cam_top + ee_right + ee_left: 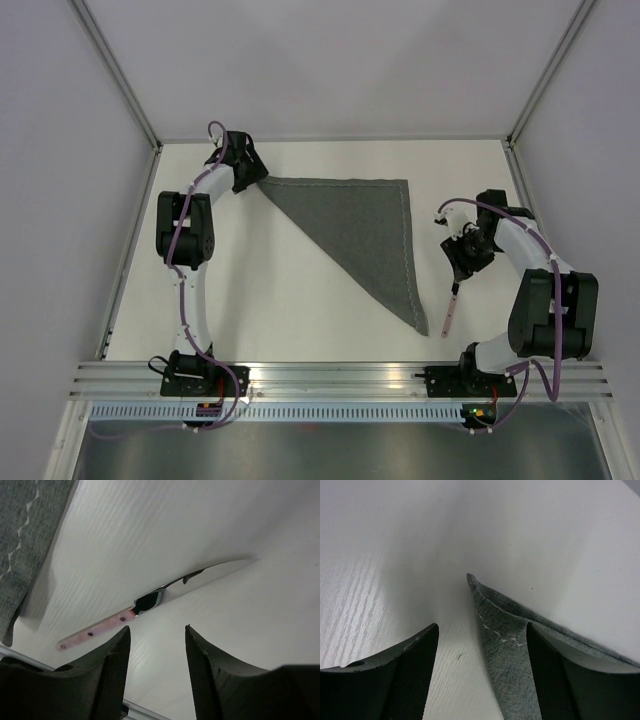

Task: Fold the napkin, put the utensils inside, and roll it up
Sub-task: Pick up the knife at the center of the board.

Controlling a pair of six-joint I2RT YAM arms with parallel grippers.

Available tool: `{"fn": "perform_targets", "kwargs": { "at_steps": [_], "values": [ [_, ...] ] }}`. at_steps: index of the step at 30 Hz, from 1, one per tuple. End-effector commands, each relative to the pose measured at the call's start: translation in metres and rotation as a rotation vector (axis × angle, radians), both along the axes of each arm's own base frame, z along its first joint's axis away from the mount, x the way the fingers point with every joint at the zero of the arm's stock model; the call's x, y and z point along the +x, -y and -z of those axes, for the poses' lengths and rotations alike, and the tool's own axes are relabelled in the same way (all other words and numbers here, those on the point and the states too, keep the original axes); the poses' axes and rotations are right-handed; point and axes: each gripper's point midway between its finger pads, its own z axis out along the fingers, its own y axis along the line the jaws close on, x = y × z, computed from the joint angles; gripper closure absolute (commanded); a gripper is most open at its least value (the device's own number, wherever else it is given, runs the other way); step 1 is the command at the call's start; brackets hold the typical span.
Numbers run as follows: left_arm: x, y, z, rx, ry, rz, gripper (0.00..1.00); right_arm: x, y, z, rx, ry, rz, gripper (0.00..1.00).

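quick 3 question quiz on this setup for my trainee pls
1. True or false: the napkin lies folded into a triangle.
2. Where is the knife? A) on top of the napkin B) on the table, right of the napkin C) rolled inside the napkin
3. Fill in: the left fingers stand open at the napkin's far-left ____.
Key: 1 true; 2 B; 3 corner.

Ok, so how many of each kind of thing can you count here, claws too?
napkin: 1
knife: 1
claws: 2, the left claw and the right claw
total: 4
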Motion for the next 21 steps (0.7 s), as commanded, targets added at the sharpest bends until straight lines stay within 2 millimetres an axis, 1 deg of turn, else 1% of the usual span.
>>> {"fn": "perform_targets", "kwargs": {
  "at_steps": [1,4,6,8,10,12,15,20,21],
  "values": [
    [0.015,0.008,-0.052,-0.053,0.129,0.03,0.24,-0.036,-0.007,0.003,0.043,-0.125,-0.113,0.45],
    [0.02,0.01,-0.064,-0.058,0.156,0.043,0.23,-0.048,-0.011,0.009,0.073,-0.182,-0.136,0.38],
    [0.022,0.011,-0.072,-0.059,0.174,0.05,0.23,-0.054,-0.012,0.014,0.08,-0.215,-0.144,0.36],
    [0.024,0.012,-0.08,-0.06,0.192,0.059,0.22,-0.061,-0.012,0.024,0.086,-0.26,-0.137,0.35],
    [0.025,0.013,-0.09,-0.062,0.213,0.067,0.22,-0.063,-0.013,0.033,0.091,-0.289,-0.12,0.35],
    [0.026,0.013,-0.095,-0.062,0.225,0.073,0.22,-0.062,-0.015,0.04,0.103,-0.314,-0.096,0.35],
    [0.026,0.013,-0.108,-0.057,0.248,0.08,0.21,-0.058,-0.016,0.044,0.107,-0.324,-0.072,0.35],
    [0.024,0.014,-0.128,-0.059,0.285,0.091,0.21,-0.051,-0.012,0.05,0.079,-0.32,-0.029,0.35],
    [0.024,0.014,-0.131,-0.058,0.291,0.092,0.21,-0.05,-0.011,0.053,0.075,-0.322,-0.021,0.36]
  ]
}}
